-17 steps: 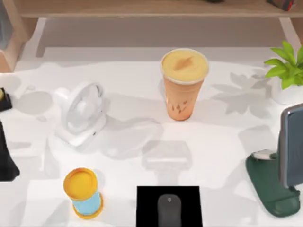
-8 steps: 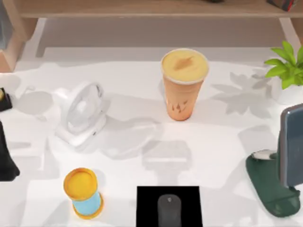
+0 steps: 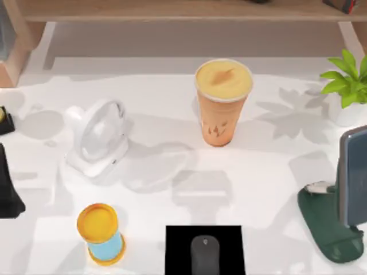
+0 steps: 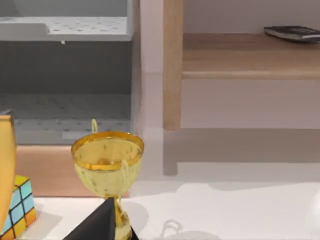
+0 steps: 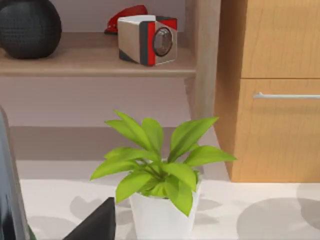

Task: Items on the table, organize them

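On the white table (image 3: pixel 275 172), left to right: an orange drink cup (image 3: pixel 222 103) with domed lid stands upright at centre-rear. A dark grey mouse (image 3: pixel 205 256) lies on a black mat (image 3: pixel 178 249) at the front edge. A grey-blue slab (image 3: pixel 352 175) stands upright in a green stand (image 3: pixel 324 223) at the right edge. Open table separates all three. Pincer state: cannot tell.

On my white table (image 3: pixel 275 189) I see an orange drink cup (image 3: pixel 221 117) with a yellow-orange lid and small brownish marks on its side. The dark grey mouse (image 3: pixel 205 255) lies on a black mat (image 3: pixel 178 249). The fan (image 3: pixel 97 137) is white, and the canister (image 3: pixel 102 234) is light blue with yellow-orange ends. The grey-blue slab (image 3: pixel 354 172) meets a dark green stand (image 3: pixel 324 226). The plant (image 5: pixel 160 165) is bright green in a white pot, the trophy (image 4: pixel 107 162) gold.
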